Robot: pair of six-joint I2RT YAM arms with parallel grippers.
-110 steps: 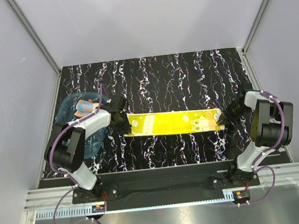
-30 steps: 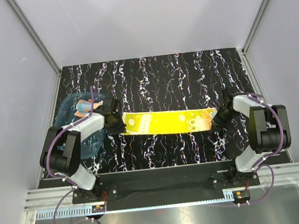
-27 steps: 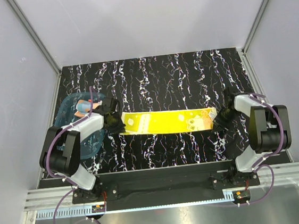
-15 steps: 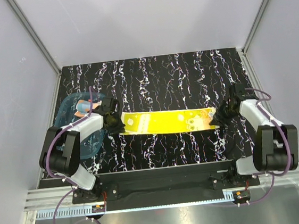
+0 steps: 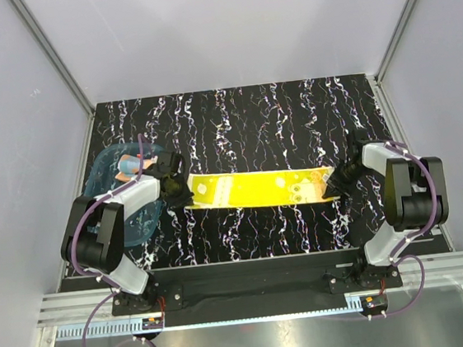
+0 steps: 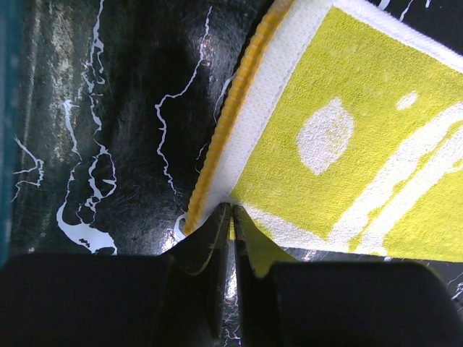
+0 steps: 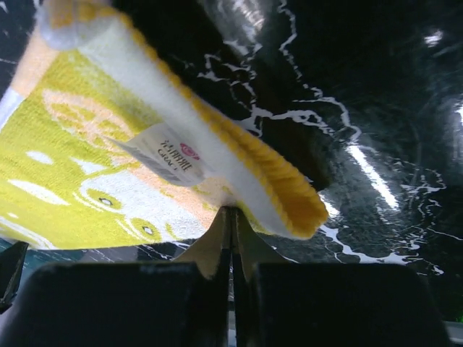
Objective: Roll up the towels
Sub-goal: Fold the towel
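The yellow towel [image 5: 258, 190] lies as a long folded strip across the middle of the black marbled table [image 5: 251, 122]. My left gripper [image 5: 180, 197] is shut on its left near corner; in the left wrist view [image 6: 231, 213] the closed tips pinch the white border beside the orange hem of the towel [image 6: 347, 137]. My right gripper [image 5: 338, 183] is shut on the right end, which is lifted and curled; in the right wrist view [image 7: 231, 213] the tips pinch the towel [image 7: 108, 144] under its label. The orange-pink towel [image 5: 133, 163] sits rolled in the teal tray [image 5: 99, 172].
The teal tray stands at the left edge of the table behind the left arm. Metal frame posts and grey walls bound the table on the left, right and far sides.
The right arm has swung a little and the towel's right end has lifted and curled slightly inward. The left gripper holds its corner in about the same place.
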